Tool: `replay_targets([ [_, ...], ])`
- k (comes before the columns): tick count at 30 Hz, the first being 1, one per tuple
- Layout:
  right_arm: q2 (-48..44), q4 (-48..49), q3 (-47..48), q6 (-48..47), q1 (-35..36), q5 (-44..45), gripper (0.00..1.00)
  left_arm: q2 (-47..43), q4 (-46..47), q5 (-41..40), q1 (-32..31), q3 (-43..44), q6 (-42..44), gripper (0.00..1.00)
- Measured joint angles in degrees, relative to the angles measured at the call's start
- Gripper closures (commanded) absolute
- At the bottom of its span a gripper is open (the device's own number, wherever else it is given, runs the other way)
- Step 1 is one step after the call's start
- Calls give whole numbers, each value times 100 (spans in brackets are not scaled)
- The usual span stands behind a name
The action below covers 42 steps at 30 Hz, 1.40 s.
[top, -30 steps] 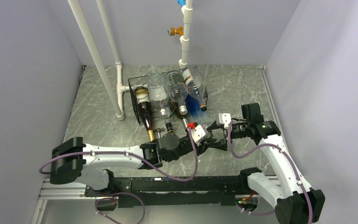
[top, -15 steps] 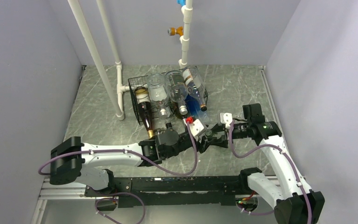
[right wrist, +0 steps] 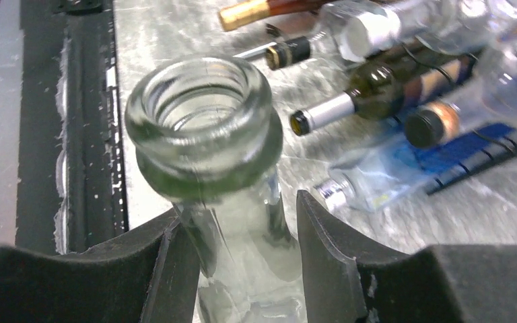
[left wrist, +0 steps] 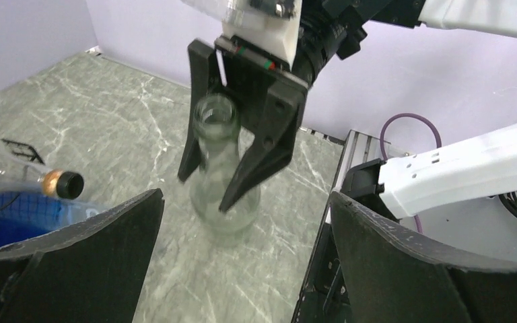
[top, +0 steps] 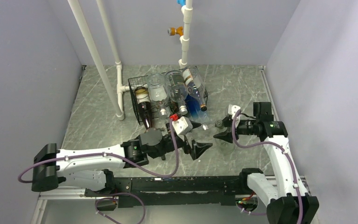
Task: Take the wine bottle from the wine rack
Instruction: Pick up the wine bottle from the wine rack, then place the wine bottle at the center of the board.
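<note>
My right gripper now holds the bottle [right wrist: 202, 134] upright above the marble table, off the rack [top: 133, 93]. My left gripper [top: 203, 151] has backed away, fingers spread. My right gripper [top: 219, 131] straddles the neck and pinches it.

right of rack: upright wine bottle [top: 219, 127] blocks you, right gripper [top: 222, 131] clamped on its neck.
rack front: necks jutting from the wine rack [top: 133, 91] narrow your approach.
left of rack: white pipes [top: 120, 91] bar your way.
far right: bare table [top: 242, 84], room to pass.

Clear green-tinged wine bottle [right wrist: 205, 128], black wire wine rack [top: 132, 89], grey white-veined marble-pattern table [top: 242, 88].
</note>
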Motion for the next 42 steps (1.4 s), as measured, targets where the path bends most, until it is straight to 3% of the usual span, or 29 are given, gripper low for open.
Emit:
replay_targets([
  [10, 363, 839, 227, 1318, -1294, 382, 100, -1325, -973, -507, 66, -754, -76, 0],
  [20, 1777, 2605, 931, 2817, -1541, 1250, 100, -2312, -1491, -1067, 111, -1266, -85, 1],
  [30, 3617, 3871, 2492, 3851, -1381, 2155, 100, -2568, -1552, -1381, 326, -1453, -35, 0],
  [42, 5565, 4369, 4461, 4245, -264, 3174, 100, -2236, -1838, -1141, 1189, -1290, -92, 1],
])
